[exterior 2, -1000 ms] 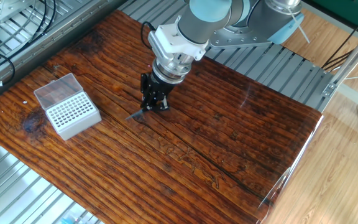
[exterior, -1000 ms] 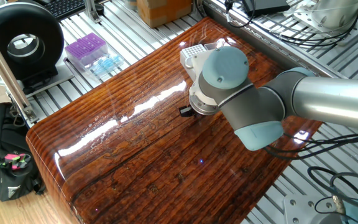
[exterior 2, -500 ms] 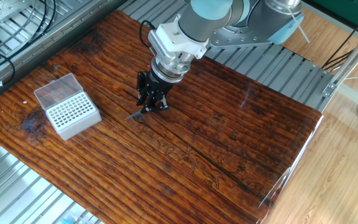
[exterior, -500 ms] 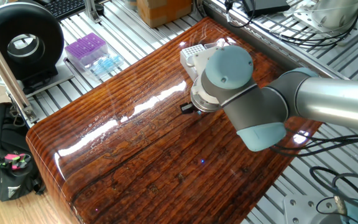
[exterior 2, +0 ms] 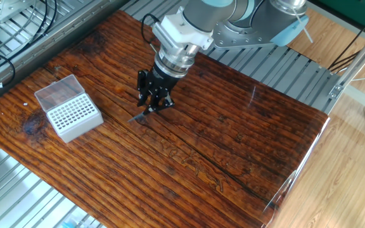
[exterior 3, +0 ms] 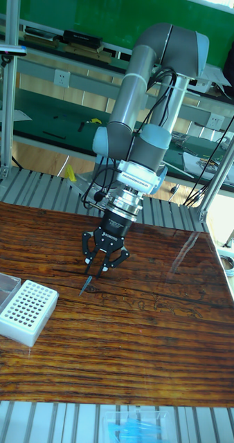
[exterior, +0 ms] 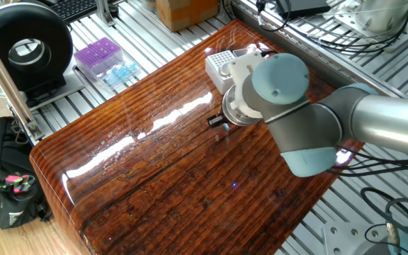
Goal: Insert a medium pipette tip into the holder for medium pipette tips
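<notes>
Tall fixed view: black two-finger gripper on the grey UR5 arm, pointing down over the glossy dark-brown wooden table, fingertips close above the boards. Jaws partly apart, a strip of wood showing between the fingers. Just below and in front of the fingertips, the slender translucent blue-teal medium pipette tip, slanting, point towards the near-left, thick end right at the fingertips. Cannot tell whether held or lying loose on the wood.

To the left, well apart from the gripper, the small white rectangular holder for medium pipette tips, top a grid of small holes, clear plastic lid folded open at its far side.

The other fixed view: same layout, gripper above the tip, holder off to the left, tip point aimed towards it.

One fixed view: gripper mostly hidden behind the arm's wrist; off the table on the metal slats, a purple tip box and beside it a heap of light-blue tips.
</notes>
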Available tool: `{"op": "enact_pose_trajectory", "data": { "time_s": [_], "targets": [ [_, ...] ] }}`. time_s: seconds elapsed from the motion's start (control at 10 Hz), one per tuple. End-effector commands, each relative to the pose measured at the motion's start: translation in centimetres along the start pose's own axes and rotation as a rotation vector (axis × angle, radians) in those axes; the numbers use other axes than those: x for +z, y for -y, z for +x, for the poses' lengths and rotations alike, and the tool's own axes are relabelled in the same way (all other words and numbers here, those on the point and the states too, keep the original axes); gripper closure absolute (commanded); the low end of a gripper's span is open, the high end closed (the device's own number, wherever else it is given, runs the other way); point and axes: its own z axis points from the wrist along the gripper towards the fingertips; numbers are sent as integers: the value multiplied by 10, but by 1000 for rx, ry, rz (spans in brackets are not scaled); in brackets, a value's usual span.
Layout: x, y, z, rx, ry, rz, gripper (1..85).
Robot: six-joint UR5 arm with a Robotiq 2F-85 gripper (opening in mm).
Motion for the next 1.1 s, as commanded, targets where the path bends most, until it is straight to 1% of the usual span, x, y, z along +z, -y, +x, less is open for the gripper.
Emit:
{"op": "enact_pose_trajectory", "data": {
  "time_s": [0.0, 0.2, 0.4, 0.8, 1.0],
  "targets": [
    [5, 1, -10, -3, 40, -10, 533],
    [9, 3, -14, 14, 59, 0, 543],
    [9, 3, -12, 34, 55, -4, 550],
    [9, 4, -12, 29, 52, -1, 550],
    [4, 8, -8, 23, 42, 13, 550]
  ]
}}
